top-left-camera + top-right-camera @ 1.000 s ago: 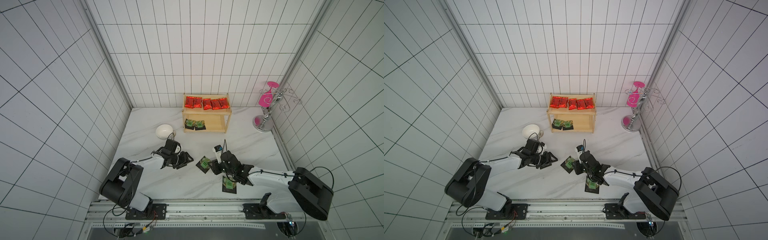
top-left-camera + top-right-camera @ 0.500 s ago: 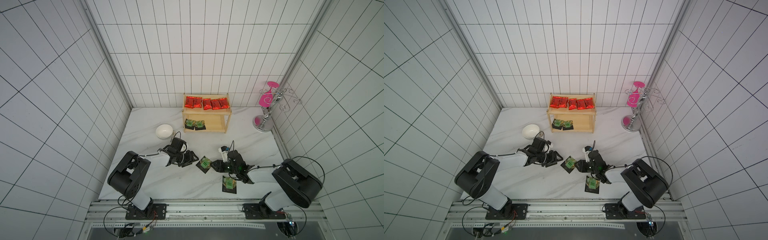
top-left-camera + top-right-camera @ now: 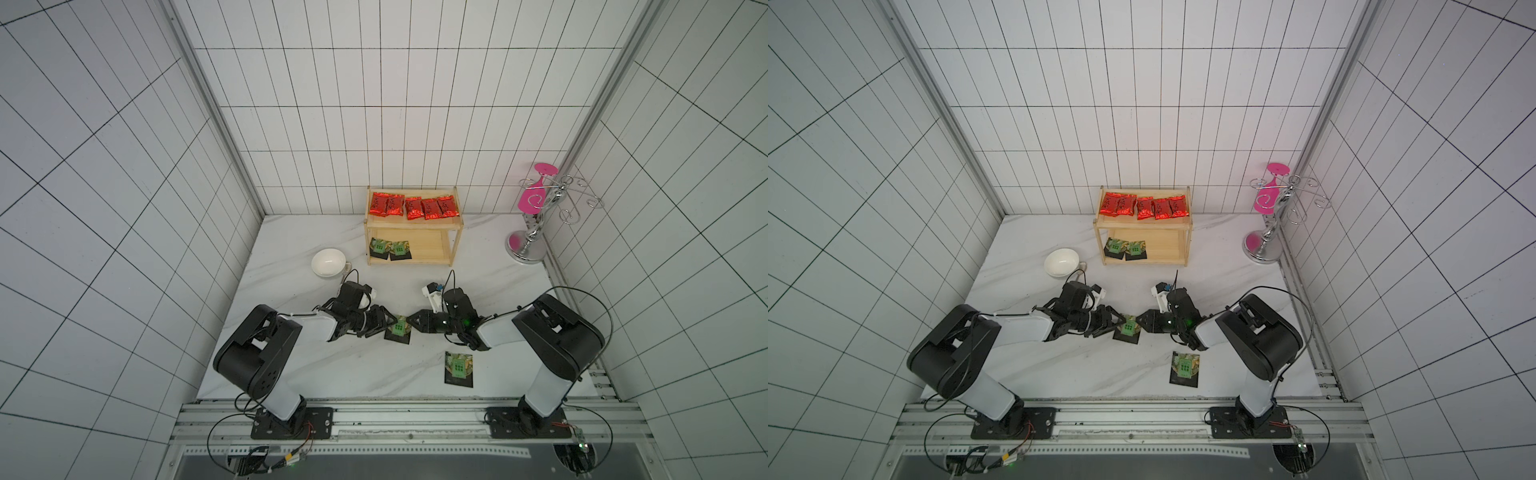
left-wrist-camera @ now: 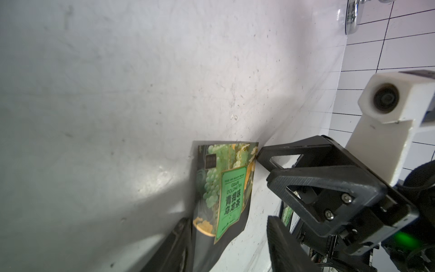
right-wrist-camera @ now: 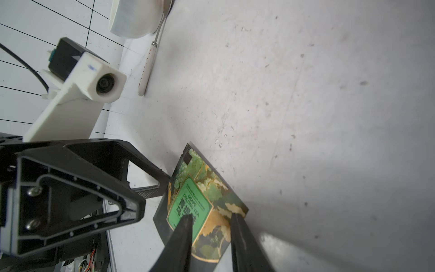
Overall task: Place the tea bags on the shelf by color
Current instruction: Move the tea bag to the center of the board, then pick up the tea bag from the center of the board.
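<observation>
Several red tea bags [image 3: 413,207] lie on the top tier of the wooden shelf [image 3: 411,226], and two dark green-label ones [image 3: 390,249] on its lower tier. A third dark sachet [image 3: 398,328] lies flat at mid-table. My left gripper [image 3: 387,325] is open around it; in the left wrist view one finger [image 4: 181,237] touches its edge and the other stands apart. My right gripper [image 3: 410,322] meets it from the other side, partly open, fingertips [image 5: 186,233] resting on its face. Another dark sachet [image 3: 459,369] lies flat nearer the front.
A white bowl [image 3: 328,262] with a spoon [image 5: 147,68] beside it sits left of the shelf. A chrome wire stand [image 3: 536,216] holding a pink glass is at the back right corner. Tiled walls close in on three sides.
Both grippers have moved in toward each other and now meet at the mid-table sachet, which has turned and slid a little left on the table. Both pairs of jaws have narrowed a little.
</observation>
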Controlling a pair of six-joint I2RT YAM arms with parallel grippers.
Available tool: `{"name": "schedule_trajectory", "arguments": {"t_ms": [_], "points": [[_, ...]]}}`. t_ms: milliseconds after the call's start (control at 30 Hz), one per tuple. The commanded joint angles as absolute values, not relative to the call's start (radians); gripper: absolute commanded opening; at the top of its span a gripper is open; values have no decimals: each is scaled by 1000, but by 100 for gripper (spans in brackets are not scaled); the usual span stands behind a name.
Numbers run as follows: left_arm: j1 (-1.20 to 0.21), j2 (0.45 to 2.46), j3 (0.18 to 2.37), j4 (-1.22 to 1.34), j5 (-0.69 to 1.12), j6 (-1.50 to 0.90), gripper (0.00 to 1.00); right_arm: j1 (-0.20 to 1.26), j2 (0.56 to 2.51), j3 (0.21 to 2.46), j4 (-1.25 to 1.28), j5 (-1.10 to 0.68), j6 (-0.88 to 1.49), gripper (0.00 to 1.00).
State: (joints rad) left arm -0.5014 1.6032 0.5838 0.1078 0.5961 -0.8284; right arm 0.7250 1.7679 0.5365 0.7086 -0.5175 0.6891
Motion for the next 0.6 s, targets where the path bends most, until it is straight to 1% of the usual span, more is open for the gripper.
{"name": "schedule_trajectory", "arguments": {"t_ms": [0,200,433,567], "points": [[-502,1618,547,47,554,-834,52,715,1817,558,712,-541,697,32],[-500,1652,547,81,552,-854,42,715,1851,538,774,-559,729,31],[-500,1667,552,119,548,-880,33,715,1867,535,783,-568,736,30],[-498,1659,557,120,540,-886,21,713,1875,535,787,-572,739,30]]}}
